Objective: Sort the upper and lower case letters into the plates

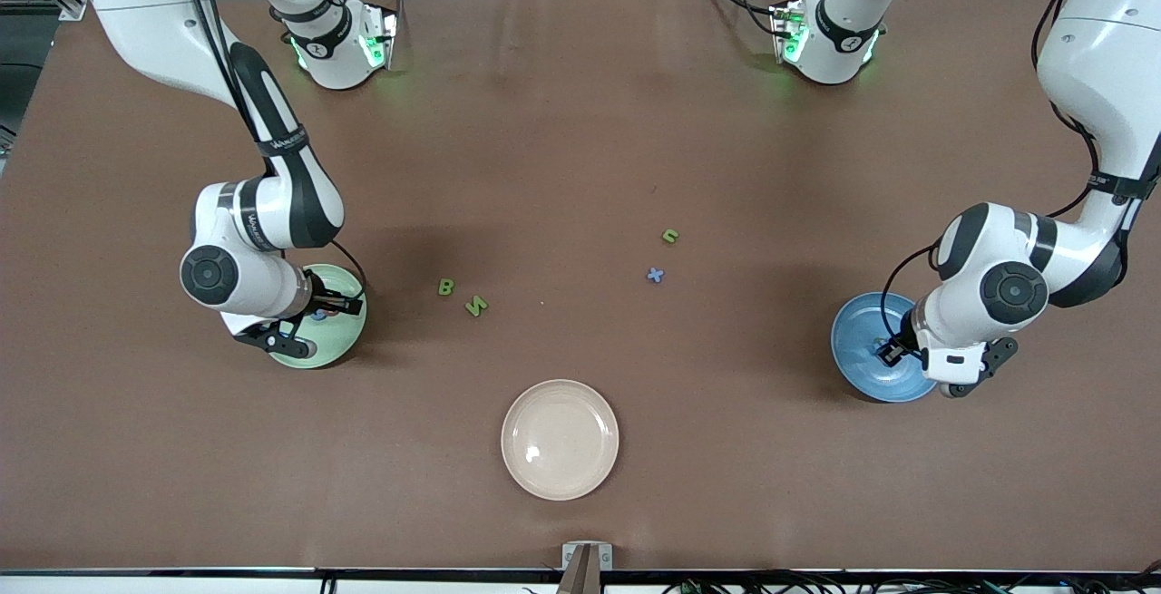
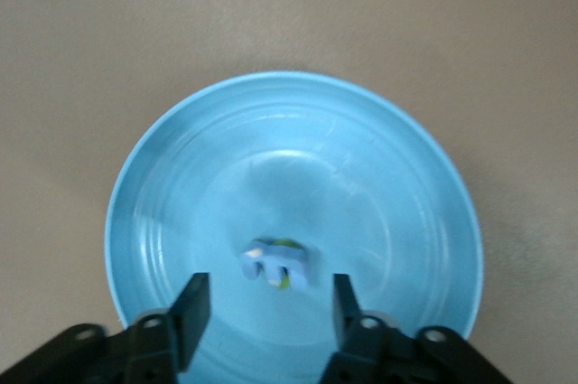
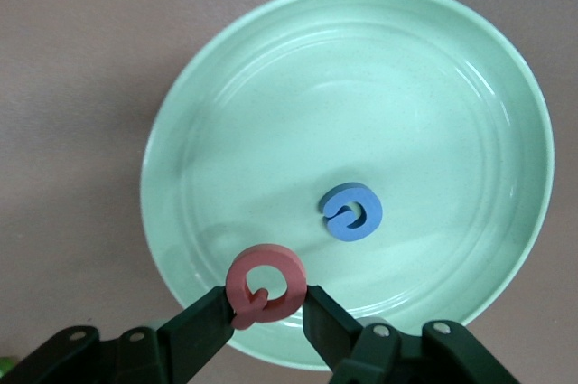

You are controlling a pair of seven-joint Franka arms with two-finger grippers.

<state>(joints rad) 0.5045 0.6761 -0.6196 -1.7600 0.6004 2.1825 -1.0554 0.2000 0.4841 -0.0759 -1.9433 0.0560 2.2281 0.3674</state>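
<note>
My right gripper [image 1: 332, 306] hangs over the pale green plate [image 1: 350, 345] at the right arm's end of the table. In the right wrist view the right gripper [image 3: 266, 301] is shut on a pink ring-shaped letter [image 3: 237, 283] above the green plate's [image 3: 433, 86] rim, and a blue round letter [image 3: 351, 212] lies in the plate. My left gripper [image 1: 893, 351] is over the blue plate [image 1: 857, 340]. In the left wrist view the left gripper [image 2: 268, 310] is open. A blurred pale blue letter [image 2: 280, 265] with a bit of green under it shows at the blue plate's [image 2: 181, 158] middle, touching neither finger.
Loose letters lie mid-table: a green B [image 1: 445, 287], a green N [image 1: 476, 306], a small green letter [image 1: 669, 235] and a blue x [image 1: 655, 275]. A cream plate [image 1: 560, 439] stands nearer the front camera, holding nothing.
</note>
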